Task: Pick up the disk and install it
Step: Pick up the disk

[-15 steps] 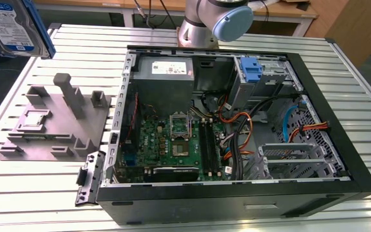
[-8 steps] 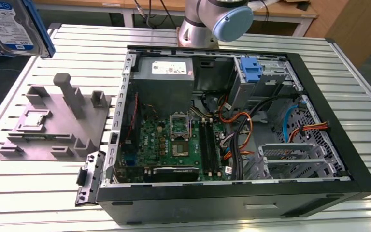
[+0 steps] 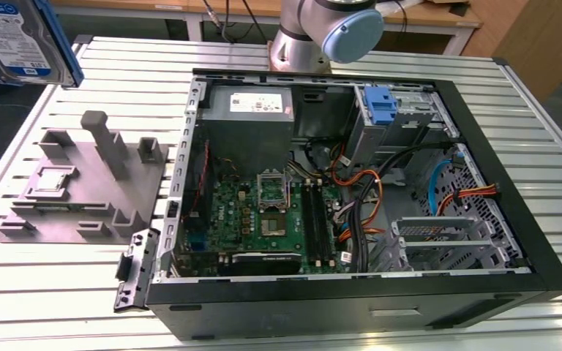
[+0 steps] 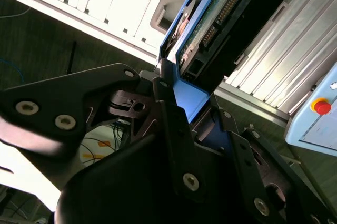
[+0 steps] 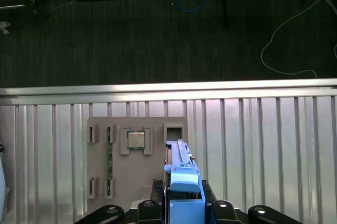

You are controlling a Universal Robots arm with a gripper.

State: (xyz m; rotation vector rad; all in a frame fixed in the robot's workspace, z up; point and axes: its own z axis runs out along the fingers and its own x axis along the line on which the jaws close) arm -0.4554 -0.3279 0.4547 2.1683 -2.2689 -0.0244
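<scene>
One disk (image 3: pixel 12 36) | gripper (image 5: pixel 184 208) clamped on it | aloft above gray fixture (image 3: pixel 85 190)

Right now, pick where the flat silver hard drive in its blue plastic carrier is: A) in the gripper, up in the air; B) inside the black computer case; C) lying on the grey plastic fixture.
A: the gripper is clamped on the hard drive, which is held up off the slatted table.

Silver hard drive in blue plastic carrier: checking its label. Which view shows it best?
The exterior view: the silver hard drive shows its label face. The second wrist view shows its green board side, the first wrist view its blue edge.
</scene>
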